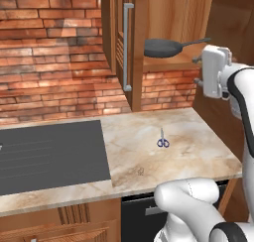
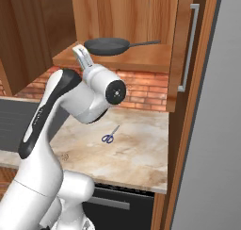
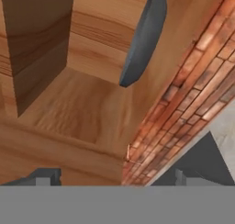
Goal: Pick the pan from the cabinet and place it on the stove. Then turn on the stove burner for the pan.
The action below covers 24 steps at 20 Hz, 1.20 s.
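The dark grey pan [image 1: 162,47] lies on the lower shelf of the open wooden cabinet [image 1: 171,65], its long handle pointing right. In the right base view the pan [image 2: 107,46] sits just above and beyond my gripper [image 2: 84,55]. The gripper [image 1: 198,70] hangs in front of the shelf edge, below the handle's end, open and holding nothing. In the hand view, rolled to one side, the pan [image 3: 144,39] appears edge-on above the shelf board, well ahead of the gripper [image 3: 117,178], whose tips stand wide apart. The dark grey sink drainboard lies to the left in the counter.
Blue-handled scissors [image 1: 162,142] lie on the marble counter [image 1: 188,151] under the cabinet. An open cabinet door with a grey bar handle [image 1: 127,47] stands left of the shelf, another door [image 2: 188,45] right of it. A tall grey fridge [image 2: 223,130] borders the counter's right end.
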Motion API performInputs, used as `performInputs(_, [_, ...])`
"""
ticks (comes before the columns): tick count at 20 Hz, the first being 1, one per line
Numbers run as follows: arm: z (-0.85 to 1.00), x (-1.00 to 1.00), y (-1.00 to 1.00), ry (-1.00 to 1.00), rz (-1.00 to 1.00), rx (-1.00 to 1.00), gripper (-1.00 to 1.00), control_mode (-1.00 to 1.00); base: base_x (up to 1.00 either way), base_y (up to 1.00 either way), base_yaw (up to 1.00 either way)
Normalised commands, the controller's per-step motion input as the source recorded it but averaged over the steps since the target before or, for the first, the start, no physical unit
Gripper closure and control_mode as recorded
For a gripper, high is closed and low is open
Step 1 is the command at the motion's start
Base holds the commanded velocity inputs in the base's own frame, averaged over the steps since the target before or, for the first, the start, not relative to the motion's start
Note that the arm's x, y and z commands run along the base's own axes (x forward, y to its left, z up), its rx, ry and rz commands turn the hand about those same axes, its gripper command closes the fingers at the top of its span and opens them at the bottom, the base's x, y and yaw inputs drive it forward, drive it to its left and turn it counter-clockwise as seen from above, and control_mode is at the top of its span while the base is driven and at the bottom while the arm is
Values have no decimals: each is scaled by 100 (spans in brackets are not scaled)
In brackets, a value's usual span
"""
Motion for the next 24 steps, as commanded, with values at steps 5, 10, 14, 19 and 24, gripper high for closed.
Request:
performInputs(5, [9, 72, -35, 7, -2, 0, -100, -100, 0, 0, 0])
performInputs(10, [13, 60, -31, 4, -2, 0, -100, -100, 0, 0, 0])
performInputs(14, [5, 52, -25, 1, -5, 0, -100, -100, 0, 0, 0])
performInputs(19, [0, 42, -13, 0, -8, -1, -100, -100, 0, 0, 0])
performInputs(24, [0, 43, -2, 0, -11, -3, -100, -100, 0, 0, 0])
